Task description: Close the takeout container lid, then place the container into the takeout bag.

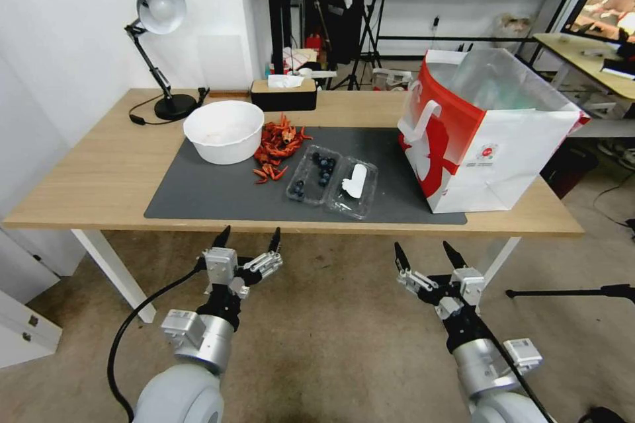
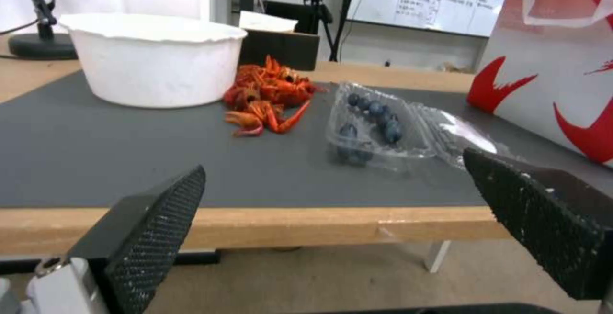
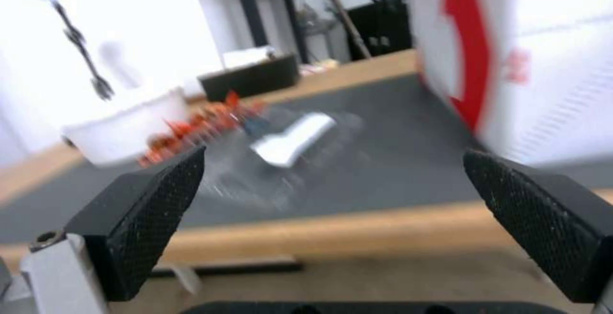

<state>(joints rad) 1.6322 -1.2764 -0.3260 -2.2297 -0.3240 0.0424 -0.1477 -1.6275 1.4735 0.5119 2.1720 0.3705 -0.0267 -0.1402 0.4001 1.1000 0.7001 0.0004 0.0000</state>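
The clear takeout container lies open and flat on the grey mat, its berry half holding dark blueberries. Beside it, toward the bag, lies the lid with a white oblong label. The white and red takeout bag stands upright at the mat's right end, mouth open with a clear liner. My left gripper is open in front of the table edge, left of the container. My right gripper is open too, off the table's front edge and nearer the bag. Both hold nothing.
A round white bowl sits at the mat's back left, with a heap of red crayfish beside it. A desk lamp and a dark tissue box stand at the table's rear. The wooden table edge lies between grippers and mat.
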